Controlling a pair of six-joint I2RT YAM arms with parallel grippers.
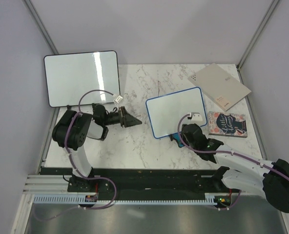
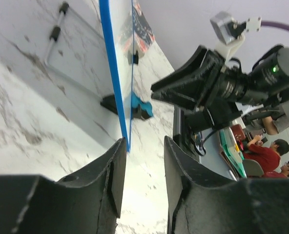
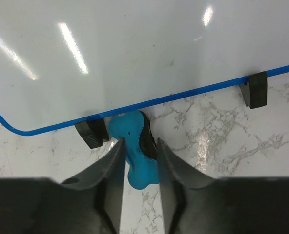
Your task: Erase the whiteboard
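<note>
The whiteboard (image 1: 176, 111), blue-framed with black feet, stands tilted at the table's middle right, and its face looks blank. In the right wrist view it (image 3: 134, 48) fills the top. A blue eraser (image 3: 134, 163) with a black felt side lies on the marble at the board's lower edge, beside one foot (image 3: 92, 132). My right gripper (image 3: 139, 141) is partly open just above the eraser; it shows in the top view (image 1: 176, 136). My left gripper (image 1: 136, 120) is open and empty, left of the board. In its own view (image 2: 144, 141) it faces the board's blue edge (image 2: 116, 73).
A larger black-framed whiteboard (image 1: 81, 78) leans at the back left. A beige folder (image 1: 219, 85) lies at the back right and a patterned book (image 1: 226, 123) lies right of the blue board. The right arm (image 2: 217, 87) shows beyond the board in the left wrist view.
</note>
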